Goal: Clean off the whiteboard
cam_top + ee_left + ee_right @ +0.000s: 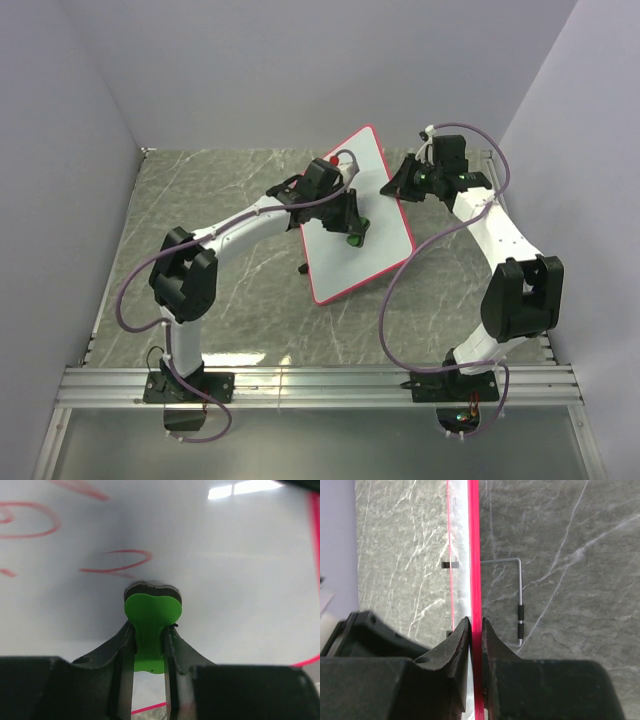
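Observation:
The whiteboard (385, 225) lies tilted on the marble table, white with a red-pink rim. My left gripper (352, 228) is over its middle, shut on a green eraser (150, 615) whose dark pad presses on the board (240, 570). Red scribbles (117, 562) remain just beyond the eraser and at the far left. At the board's far right edge, my right gripper (400, 185) has its jaws closed on the red rim (473, 555); in the right wrist view the gripper (475, 622) pinches the rim edge-on.
A thin wire stand (520, 595) with black sleeves lies on the table under the board. A small black clip (449, 564) sits on the board's edge. Grey walls enclose the table on three sides; a metal rail (320, 385) runs along the near edge.

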